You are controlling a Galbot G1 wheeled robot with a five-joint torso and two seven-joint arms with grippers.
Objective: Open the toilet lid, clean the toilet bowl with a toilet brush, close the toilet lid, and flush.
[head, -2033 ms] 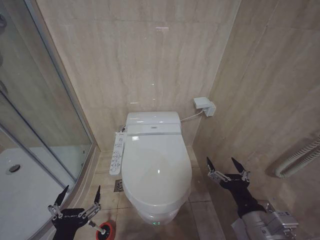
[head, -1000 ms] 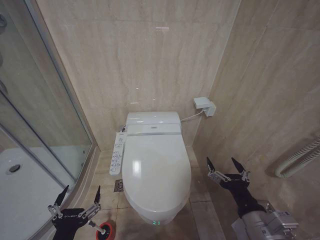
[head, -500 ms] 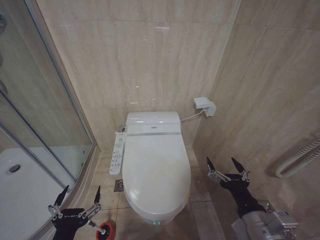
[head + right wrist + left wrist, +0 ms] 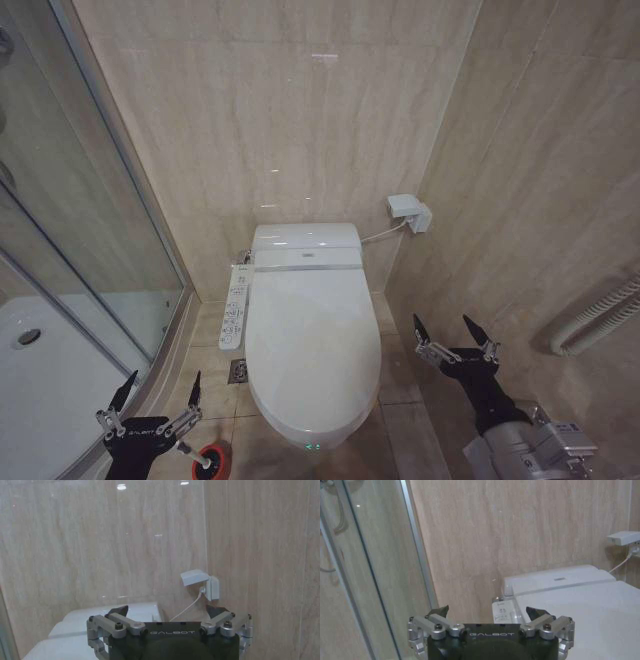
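Beige tiled walls boxed in one toilet at frame centre, its toilet lid [image 4: 312,345] down. My left gripper [image 4: 158,393] at lower left and right gripper [image 4: 451,333] at lower right hovered with fingers spread, holding nothing. One toilet brush [image 4: 205,460] sat at the bottom edge.

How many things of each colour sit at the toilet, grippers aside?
White: 3, glossy oval plastic toilet lid, ceramic tank cover, side control panel.
Red: 1, small round brush holder.
Total: 4.
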